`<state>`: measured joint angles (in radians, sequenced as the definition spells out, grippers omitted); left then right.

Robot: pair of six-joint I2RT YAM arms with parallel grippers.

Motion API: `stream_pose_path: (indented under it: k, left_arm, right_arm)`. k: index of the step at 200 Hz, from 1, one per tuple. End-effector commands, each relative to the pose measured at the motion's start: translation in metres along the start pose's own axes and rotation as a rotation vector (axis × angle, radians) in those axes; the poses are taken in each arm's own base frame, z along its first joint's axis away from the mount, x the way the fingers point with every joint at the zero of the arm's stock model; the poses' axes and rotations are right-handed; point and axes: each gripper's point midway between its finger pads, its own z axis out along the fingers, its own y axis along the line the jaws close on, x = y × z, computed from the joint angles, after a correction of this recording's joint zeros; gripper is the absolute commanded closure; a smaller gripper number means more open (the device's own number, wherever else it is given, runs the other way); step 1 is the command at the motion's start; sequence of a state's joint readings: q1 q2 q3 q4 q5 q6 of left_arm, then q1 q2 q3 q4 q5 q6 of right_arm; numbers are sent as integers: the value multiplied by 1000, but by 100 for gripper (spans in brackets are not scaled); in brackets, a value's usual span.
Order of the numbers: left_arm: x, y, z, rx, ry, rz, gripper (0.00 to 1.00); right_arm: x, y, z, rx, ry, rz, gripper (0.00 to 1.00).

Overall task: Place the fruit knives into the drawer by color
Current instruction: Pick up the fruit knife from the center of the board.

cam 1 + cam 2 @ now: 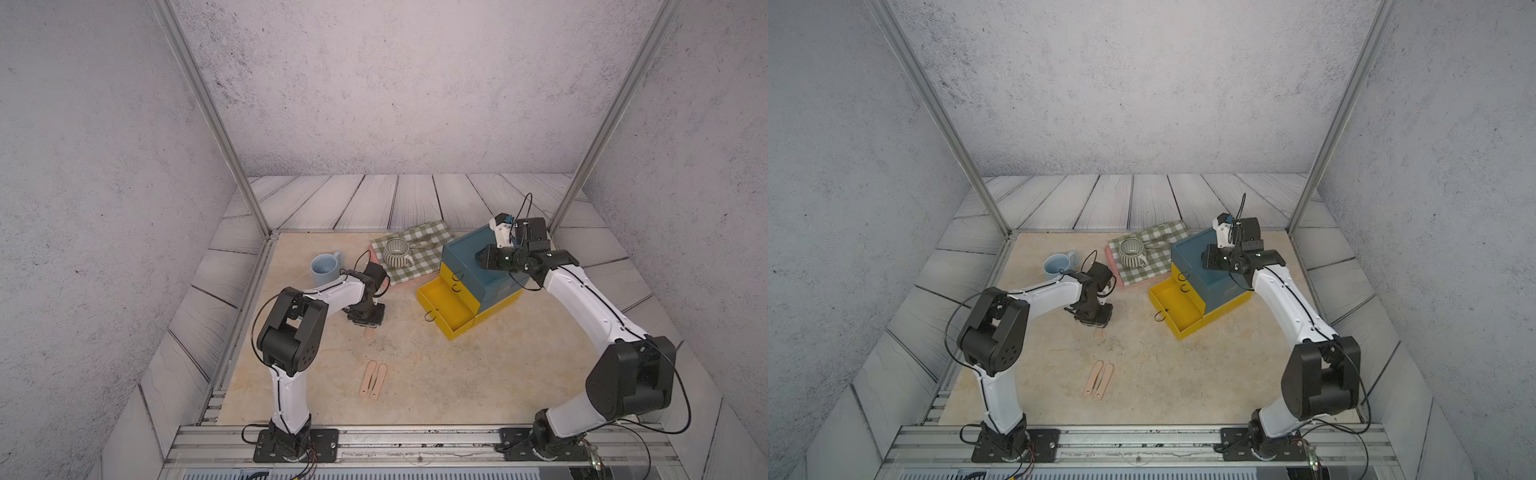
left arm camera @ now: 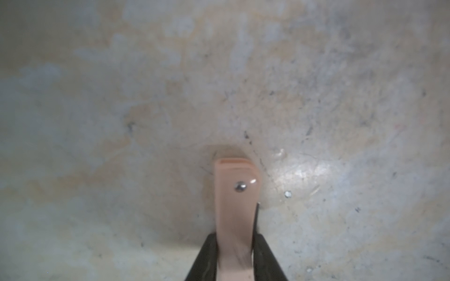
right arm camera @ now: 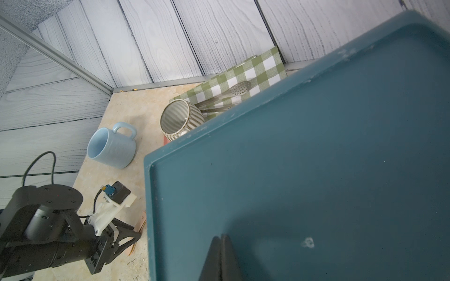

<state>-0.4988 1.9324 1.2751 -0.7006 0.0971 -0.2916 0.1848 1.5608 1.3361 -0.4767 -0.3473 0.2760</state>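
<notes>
Knife (image 2: 235, 194), peach, is clamped between the closed fingers (image 2: 204, 258) of the left hand (image 2: 235, 236), rivet end hanging at or just above the worktop (image 2: 97, 97), well apart from the chest (image 1: 461, 257). A straight lift is probably best, grip kept firm, then a carry over the chest's open yellow drawer (image 1: 446, 305) and a low release. The left arm is bent, wrist pointed straight down. Two more peach knives (image 1: 373, 380) are seen farther from the chest. The right hand (image 3: 221, 239) is held shut, empty, over the chest's top.
</notes>
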Motion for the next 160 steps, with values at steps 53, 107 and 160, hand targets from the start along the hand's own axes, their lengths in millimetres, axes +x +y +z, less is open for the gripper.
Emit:
stream_pose_path:
  k: [53,107,160]
  left_arm:
    - [19,-10,10,26,74,-31,98]
    - [5,-43,-30,51,1,-18,98]
    - [-13,-88,-82,216,-132,-80,98]
  right_arm:
    - [175,-63,14,244,641,199,93]
    - [176,-64,14,247,638,198,93]
    - [174,-62,13,241,632,204,93]
